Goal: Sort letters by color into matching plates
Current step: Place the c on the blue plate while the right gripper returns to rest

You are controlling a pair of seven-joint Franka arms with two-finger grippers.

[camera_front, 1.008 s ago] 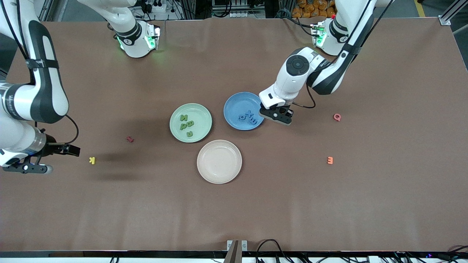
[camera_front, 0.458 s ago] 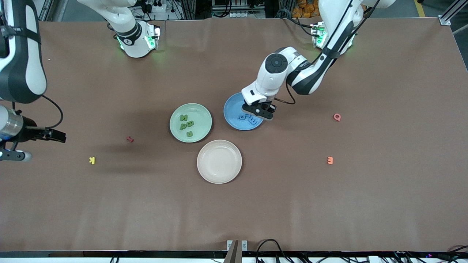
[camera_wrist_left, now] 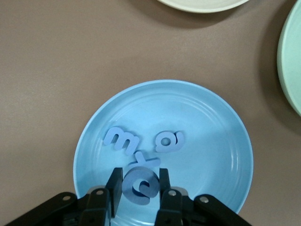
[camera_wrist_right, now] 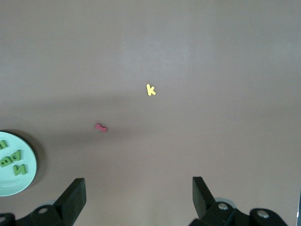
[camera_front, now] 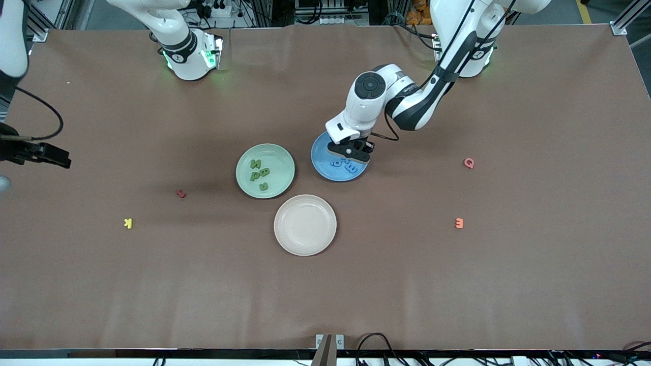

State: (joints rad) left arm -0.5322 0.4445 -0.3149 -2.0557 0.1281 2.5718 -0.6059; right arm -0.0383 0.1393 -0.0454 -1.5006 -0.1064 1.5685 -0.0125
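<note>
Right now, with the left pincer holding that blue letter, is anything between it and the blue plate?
Nothing visible blocks it. The left pincer is shut on the blue letter over the blue plate. Three more blue letters already lie in the plate just ahead of the held one, so it could land against them.

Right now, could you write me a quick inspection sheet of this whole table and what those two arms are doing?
Surface: brown table.
Job's things: round blue plate holds three blue letters; pale green plate holds four green letters; beige-pink plate bare. Loose: yellow letter, red letter, pink letter, orange letter.
Clutter: nothing seen.
Grippers: left gripper shut on fourth blue letter over blue plate; right gripper open, moving up and away.
Cables: black, on arms.
Surroundings: racks, wiring.
</note>
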